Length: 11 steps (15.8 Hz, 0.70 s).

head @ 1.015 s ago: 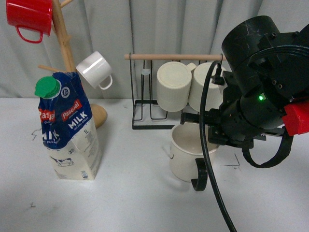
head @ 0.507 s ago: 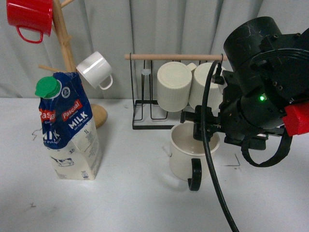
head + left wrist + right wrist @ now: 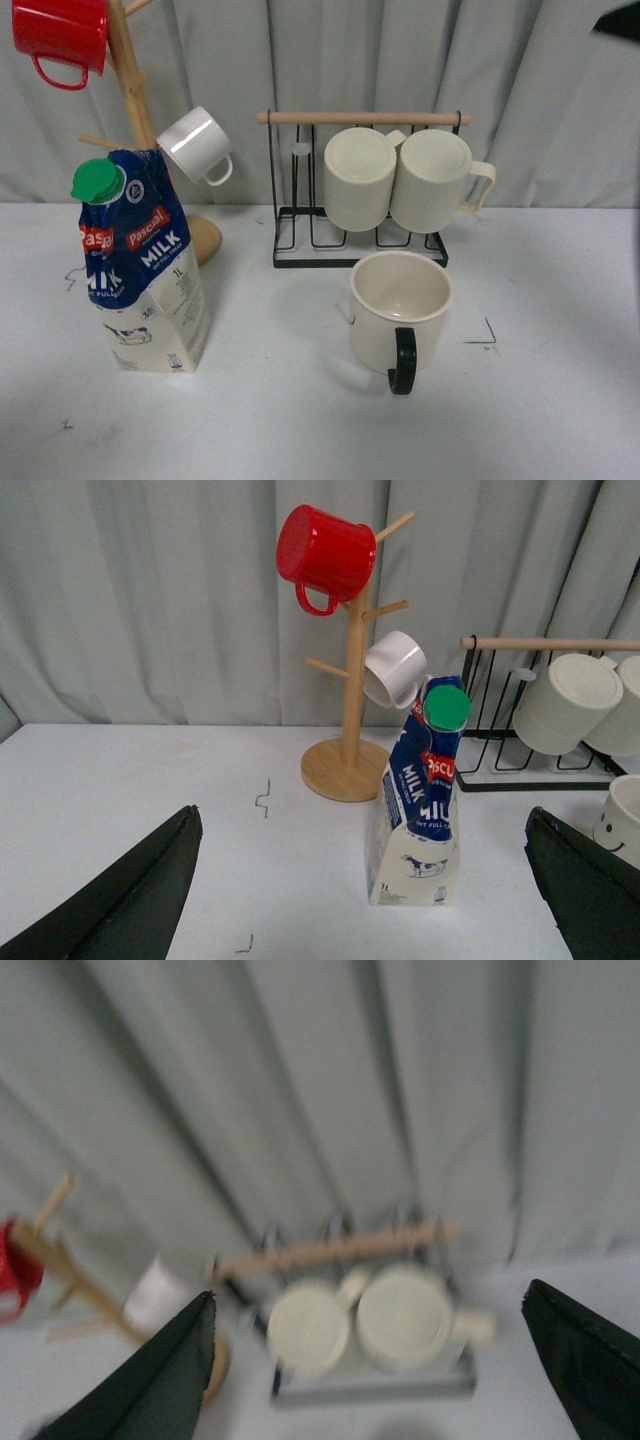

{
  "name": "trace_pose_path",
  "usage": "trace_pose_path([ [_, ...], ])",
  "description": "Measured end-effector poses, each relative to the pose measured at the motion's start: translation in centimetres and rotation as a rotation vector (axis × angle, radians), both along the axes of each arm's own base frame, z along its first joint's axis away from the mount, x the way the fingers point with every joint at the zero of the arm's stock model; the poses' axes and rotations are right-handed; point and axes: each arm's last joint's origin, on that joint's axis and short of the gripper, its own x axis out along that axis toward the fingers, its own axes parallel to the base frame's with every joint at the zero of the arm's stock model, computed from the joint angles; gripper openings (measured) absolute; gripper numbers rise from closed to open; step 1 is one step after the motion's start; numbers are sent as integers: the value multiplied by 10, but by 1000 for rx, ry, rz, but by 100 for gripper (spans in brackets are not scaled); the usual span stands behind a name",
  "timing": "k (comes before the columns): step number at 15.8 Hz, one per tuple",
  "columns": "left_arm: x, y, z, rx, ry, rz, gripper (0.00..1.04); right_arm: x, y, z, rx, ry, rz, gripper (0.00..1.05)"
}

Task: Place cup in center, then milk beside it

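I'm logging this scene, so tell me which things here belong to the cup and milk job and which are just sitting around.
For the job: cup, milk, center patch marked on the table.

Just there: red mug, small white mug, wooden mug tree, left ribbed mug, right ribbed mug, black wire rack.

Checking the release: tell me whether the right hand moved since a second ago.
Yes. The right hand has gone up and right, off the cup, past the mug rack.

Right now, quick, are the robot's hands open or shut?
Left gripper: open, holding nothing.
Right gripper: open, holding nothing.
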Motion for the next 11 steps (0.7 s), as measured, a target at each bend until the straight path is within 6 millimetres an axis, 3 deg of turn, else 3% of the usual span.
trace_pose_path([
  [2, 0, 0, 0, 0, 0, 0, 98, -47, -27, 19, -157, -285, -180, 76],
  [4, 0, 0, 0, 0, 0, 0, 98, -89, -54, -8, -280, -285, -223, 50],
  [7, 0, 0, 0, 0, 0, 0, 98, -114, -65, -44, -319, -267, -190, 14],
  [9, 0, 0, 0, 0, 0, 0, 98, -125, -70, -53, -325, -274, -198, 2],
  [11, 0, 0, 0, 0, 0, 0, 98, -136, -74, -65, -327, -270, -200, 2],
])
